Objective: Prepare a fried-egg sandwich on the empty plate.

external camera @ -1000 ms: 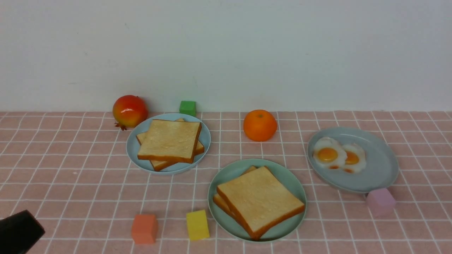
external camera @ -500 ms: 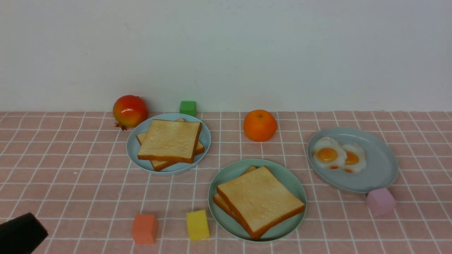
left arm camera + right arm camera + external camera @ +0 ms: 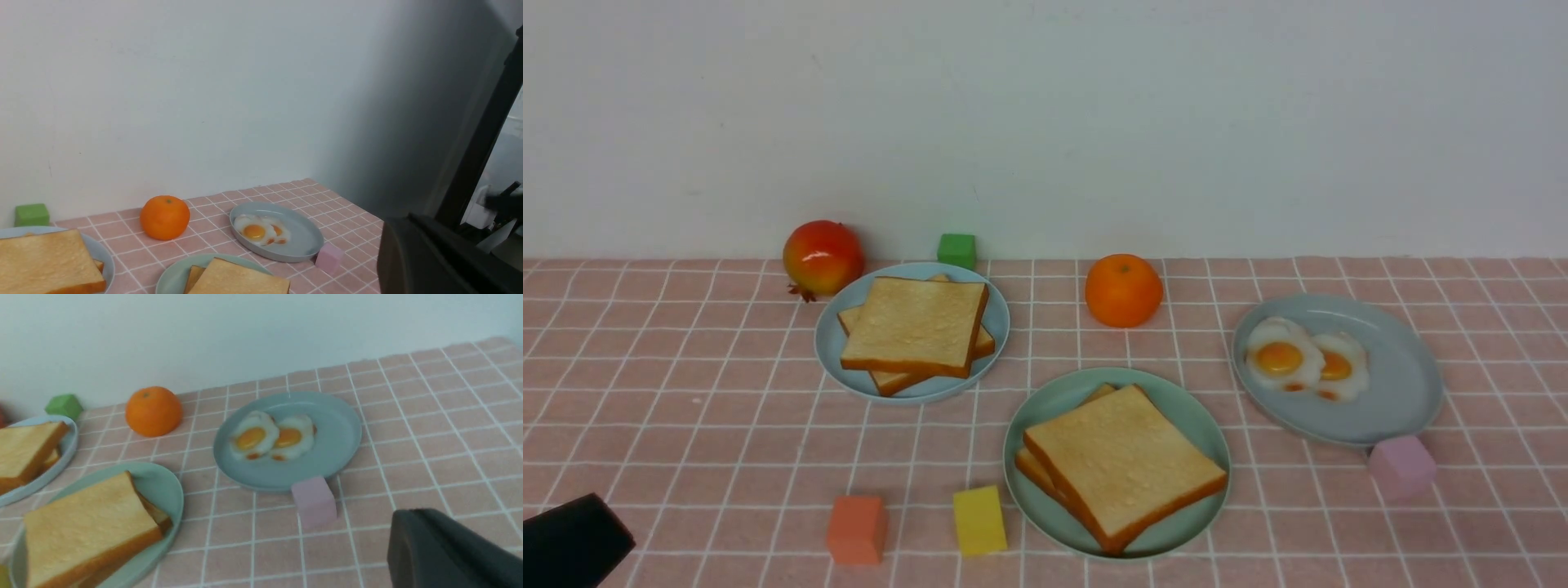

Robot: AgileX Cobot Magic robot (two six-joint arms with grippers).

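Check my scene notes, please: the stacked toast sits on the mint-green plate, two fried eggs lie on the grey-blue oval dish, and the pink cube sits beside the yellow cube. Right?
One detail is off. The pink cube sits at the near edge of the grey-blue oval dish, not beside the yellow cube; the orange cube is the yellow one's neighbour. The front view shows it. The toast on the mint-green plate and the two fried eggs are right.

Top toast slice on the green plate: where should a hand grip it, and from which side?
Grip the top toast slice by its thick near-right edge, coming from the robot's side. That edge shows full crust height near the green plate rim; its flat top gives nothing to pinch.
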